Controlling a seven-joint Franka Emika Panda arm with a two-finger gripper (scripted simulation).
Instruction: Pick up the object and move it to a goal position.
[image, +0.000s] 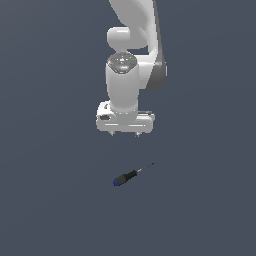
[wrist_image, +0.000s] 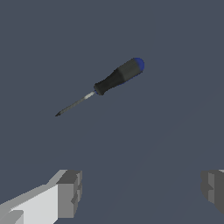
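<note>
Arm (image: 135, 30) cut off by the exterior view's top edge; upper links and base not seen. Claw (image: 125, 134) fingertips in the exterior view only tiny nubs under the hand, too small to read the gap there. Wrist view: left finger (wrist_image: 70, 192) cropped by the left and lower edges, the other one by the right edge. Screwdriver (image: 131, 175) tip type too small to tell in either view.

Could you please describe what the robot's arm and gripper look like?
The arm is glossy white with rounded links and grey joint sections. Its wrist cap is grey with small red and green dots. The gripper has a wide white body; its fingers are white with blocky grey pads.
</note>
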